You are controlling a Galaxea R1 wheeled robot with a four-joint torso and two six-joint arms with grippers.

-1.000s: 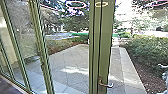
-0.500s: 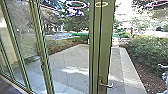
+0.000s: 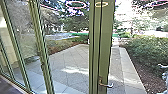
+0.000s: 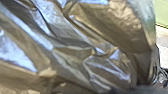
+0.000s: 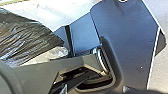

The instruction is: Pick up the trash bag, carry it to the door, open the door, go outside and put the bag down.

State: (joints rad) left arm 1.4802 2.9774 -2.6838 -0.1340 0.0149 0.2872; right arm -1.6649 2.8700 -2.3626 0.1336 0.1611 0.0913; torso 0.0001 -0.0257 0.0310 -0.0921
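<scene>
The trash bag [image 4: 72, 50], silvery, shiny and crumpled, lies close before the camera in the left wrist view. Part of the bag [image 5: 27, 37] also appears in the right wrist view, wrinkled and translucent brown-grey. In the head view the green-framed glass door [image 3: 103, 45] stands upright near the middle, its metal handle [image 3: 107, 85] low on the frame. How the bag is held is hidden.
Green-framed glass panels [image 3: 41, 50] run along the left. Beyond the frames lies a paved yard [image 3: 72, 60] with a sunlit patch. A hedge [image 3: 147, 48] and a mulch bed [image 3: 150, 77] border the paving on the right.
</scene>
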